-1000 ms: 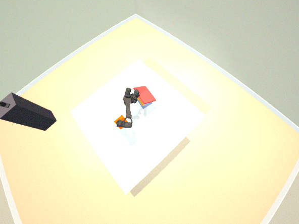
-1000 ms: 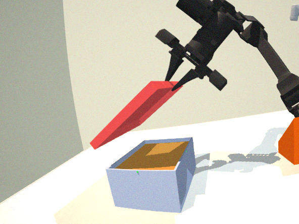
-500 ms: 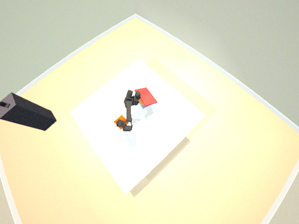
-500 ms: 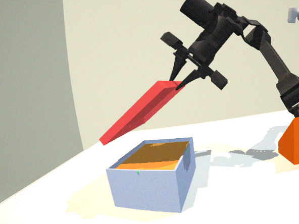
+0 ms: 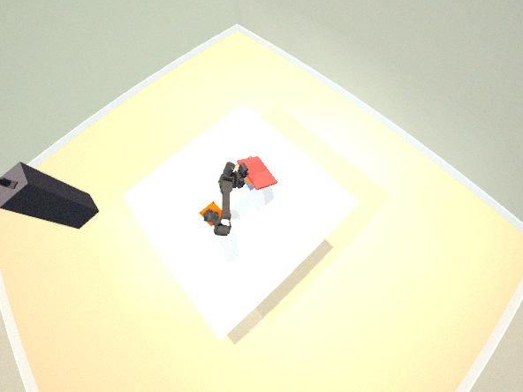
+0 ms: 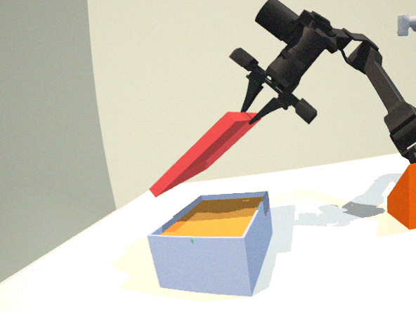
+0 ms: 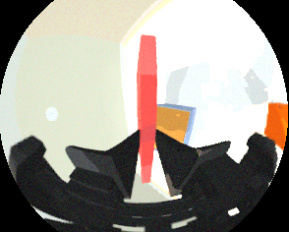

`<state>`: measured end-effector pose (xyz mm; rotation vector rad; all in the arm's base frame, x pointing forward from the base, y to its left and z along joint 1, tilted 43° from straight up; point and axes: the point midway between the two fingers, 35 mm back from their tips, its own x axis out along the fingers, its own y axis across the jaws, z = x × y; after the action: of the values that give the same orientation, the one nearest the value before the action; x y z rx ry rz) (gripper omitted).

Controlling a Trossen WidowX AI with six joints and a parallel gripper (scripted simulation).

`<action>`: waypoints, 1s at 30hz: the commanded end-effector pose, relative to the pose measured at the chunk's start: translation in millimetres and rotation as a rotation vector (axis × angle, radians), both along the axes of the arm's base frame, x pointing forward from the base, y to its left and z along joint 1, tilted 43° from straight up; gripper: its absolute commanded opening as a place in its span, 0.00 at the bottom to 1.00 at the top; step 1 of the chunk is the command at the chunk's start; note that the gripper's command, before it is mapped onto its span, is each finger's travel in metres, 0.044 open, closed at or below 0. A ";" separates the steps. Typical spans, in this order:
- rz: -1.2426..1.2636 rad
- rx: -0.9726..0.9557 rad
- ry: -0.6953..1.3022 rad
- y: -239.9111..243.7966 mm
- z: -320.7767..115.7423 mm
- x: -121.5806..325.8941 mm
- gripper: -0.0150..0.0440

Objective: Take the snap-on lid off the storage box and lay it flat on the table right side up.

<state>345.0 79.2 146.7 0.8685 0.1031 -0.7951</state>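
Observation:
My gripper [image 6: 247,117] [image 7: 147,133] is shut on one edge of the red lid [image 5: 261,174] [image 6: 197,154] [image 7: 146,98]. The lid hangs in the air, steeply tilted, with its far end lower than the held edge and its underside partly showing in the exterior view. It touches neither the box nor the table. The blue-grey storage box [image 6: 204,263] [image 7: 191,125] stands upright and open on the white table [image 5: 265,238] [image 6: 323,277], below the lid and slightly nearer to the exterior view. In the top view the lid and arm hide most of the box.
An orange surface [image 6: 218,228] shows inside the box. The orange block [image 5: 213,205] [image 6: 402,200] [image 7: 276,123] is at the arm's base. A large dark block [image 5: 53,199] shows at the left of the top view. A pale object [image 6: 403,25] shows at the upper right of the exterior view.

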 end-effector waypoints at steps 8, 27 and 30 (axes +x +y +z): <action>0.006 0.002 -0.001 -14.6 15.3 -7.2 0.25; 0.006 0.000 0.000 -41.3 39.8 -18.5 0.25; 0.006 0.000 0.000 -45.5 43.7 -20.3 0.25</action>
<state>326.9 37.0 185.5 0.8653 0.1026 -0.7966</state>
